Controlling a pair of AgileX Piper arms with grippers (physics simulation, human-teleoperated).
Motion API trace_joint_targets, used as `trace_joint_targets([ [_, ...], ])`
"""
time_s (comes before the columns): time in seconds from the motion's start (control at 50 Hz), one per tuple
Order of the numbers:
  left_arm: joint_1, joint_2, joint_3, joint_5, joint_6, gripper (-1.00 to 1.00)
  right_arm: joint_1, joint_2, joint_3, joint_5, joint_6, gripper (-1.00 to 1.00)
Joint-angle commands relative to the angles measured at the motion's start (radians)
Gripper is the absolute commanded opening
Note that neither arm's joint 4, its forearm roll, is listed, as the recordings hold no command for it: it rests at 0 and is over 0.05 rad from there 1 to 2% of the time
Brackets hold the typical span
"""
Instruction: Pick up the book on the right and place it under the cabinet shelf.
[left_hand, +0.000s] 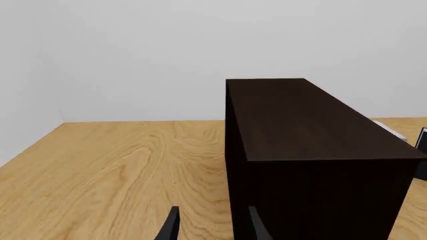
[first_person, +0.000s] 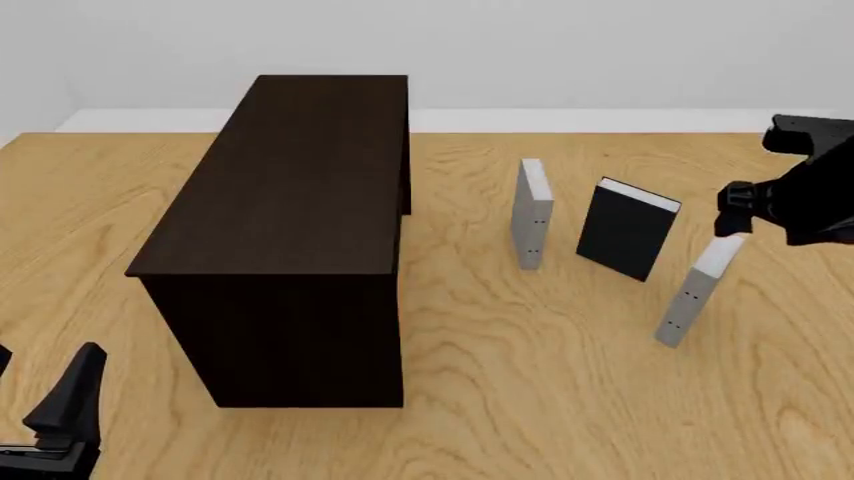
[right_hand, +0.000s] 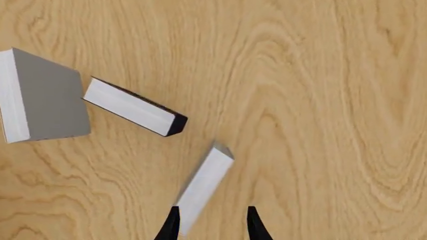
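Right tool (right_hand: 212, 222) — open, empty, held over book's top edge | book (first_person: 697, 290) stood rightmost on bench (first_person: 534, 380), long axis slanted across jaws | cabinet (first_person: 287, 200) well left — right arm nearer.

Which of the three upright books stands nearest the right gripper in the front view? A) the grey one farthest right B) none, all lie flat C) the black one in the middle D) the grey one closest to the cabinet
A: the book farthest right stands just below the right gripper, which hangs over its top end; the black book and second grey book sit farther left.
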Motion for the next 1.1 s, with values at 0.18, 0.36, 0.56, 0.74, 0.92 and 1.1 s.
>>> trace_joint_targets([
  [0.18, 0.0, 0.0, 0.002, 0.0, -0.001, 1.0, 0.048, -0.008, 0.064, -0.063, 0.04, 1.0],
  [0.36, 0.0, 0.0, 0.003, -0.002, -0.001, 1.0, 0.048, 0.024, 0.075, -0.088, 0.05, 1.0],
  [0.56, 0.0, 0.0, 0.006, -0.005, -0.001, 1.0, 0.041, 0.05, 0.097, -0.118, 0.053, 1.0],
  [0.74, 0.0, 0.0, 0.002, -0.001, 0.0, 1.0, 0.046, 0.07, 0.119, -0.144, 0.064, 1.0],
  [0.92, -0.006, 0.0, 0.003, -0.004, 0.0, 1.0, 0.05, 0.08, 0.134, -0.157, 0.07, 1.0],
  [1.1, -0.006, 0.0, 0.001, -0.001, 0.0, 1.0, 0.029, 0.047, 0.112, -0.126, 0.059, -1.0],
])
